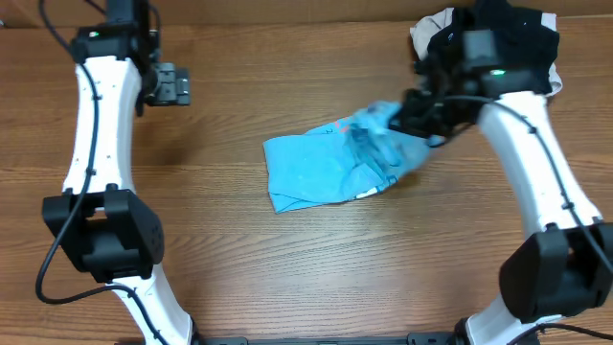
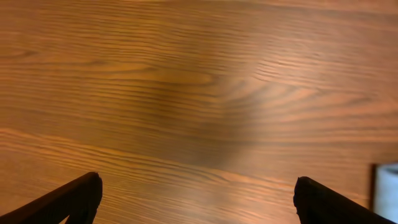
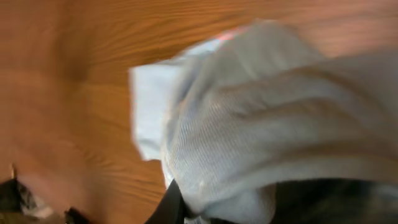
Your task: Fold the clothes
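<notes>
The sky-blue T-shirt [image 1: 321,172] lies partly folded on the middle of the wooden table. My right gripper [image 1: 414,117] is shut on the shirt's right end and lifts that part off the table. In the right wrist view the pale blue cloth [image 3: 261,118] fills the centre and right of the frame and drapes over the jaws [image 3: 221,208]. My left gripper [image 1: 170,84] is open and empty at the far left, well away from the shirt. The left wrist view shows bare wood between its two fingertips [image 2: 198,196], with a sliver of blue cloth [image 2: 387,190] at the right edge.
A heap of black and cream garments [image 1: 498,38] sits at the back right corner behind the right arm. The wooden table [image 1: 287,278] stretches in front of the shirt. Both arm bases stand at the near edge.
</notes>
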Available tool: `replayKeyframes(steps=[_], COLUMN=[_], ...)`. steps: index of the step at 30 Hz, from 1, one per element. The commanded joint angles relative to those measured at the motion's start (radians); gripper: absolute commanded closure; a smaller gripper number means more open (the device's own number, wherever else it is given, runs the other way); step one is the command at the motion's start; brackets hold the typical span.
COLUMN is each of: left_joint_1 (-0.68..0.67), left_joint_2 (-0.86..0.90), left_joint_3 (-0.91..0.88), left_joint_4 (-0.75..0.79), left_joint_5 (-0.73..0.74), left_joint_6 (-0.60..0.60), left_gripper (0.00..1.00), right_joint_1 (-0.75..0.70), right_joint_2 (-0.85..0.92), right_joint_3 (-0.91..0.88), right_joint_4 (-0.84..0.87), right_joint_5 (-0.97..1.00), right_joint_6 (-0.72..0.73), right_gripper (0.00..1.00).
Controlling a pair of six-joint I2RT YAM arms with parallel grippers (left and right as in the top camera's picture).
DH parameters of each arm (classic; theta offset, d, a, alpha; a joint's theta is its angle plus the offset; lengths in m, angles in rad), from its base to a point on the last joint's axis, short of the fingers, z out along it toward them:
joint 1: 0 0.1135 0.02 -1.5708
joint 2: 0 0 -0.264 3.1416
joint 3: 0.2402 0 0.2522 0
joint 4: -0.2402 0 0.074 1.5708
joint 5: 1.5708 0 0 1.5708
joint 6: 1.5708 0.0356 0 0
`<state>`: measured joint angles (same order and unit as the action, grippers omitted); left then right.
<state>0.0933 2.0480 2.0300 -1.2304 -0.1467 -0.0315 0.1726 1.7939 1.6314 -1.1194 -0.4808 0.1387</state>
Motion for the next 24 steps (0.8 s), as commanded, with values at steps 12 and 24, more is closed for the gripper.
replayKeyframes(steps=[12, 24], left_joint_1=[0.045, 0.045], left_joint_2=[-0.008, -0.008], left_joint_3=[-0.013, -0.163], left_joint_4=[0.060, 0.150], left_joint_5=[0.077, 0.088], left_joint_6=[-0.021, -0.021], left_gripper=[0.00, 0.00], right_joint_1=[0.475, 0.530], right_joint_2=[0.079, 0.157], right_joint_3=[0.010, 0.059], right_joint_4=[0.188, 0.165], right_joint_5=[0.309, 0.113], right_joint_6=[0.229, 0.116], right_gripper=[0.93, 0.38])
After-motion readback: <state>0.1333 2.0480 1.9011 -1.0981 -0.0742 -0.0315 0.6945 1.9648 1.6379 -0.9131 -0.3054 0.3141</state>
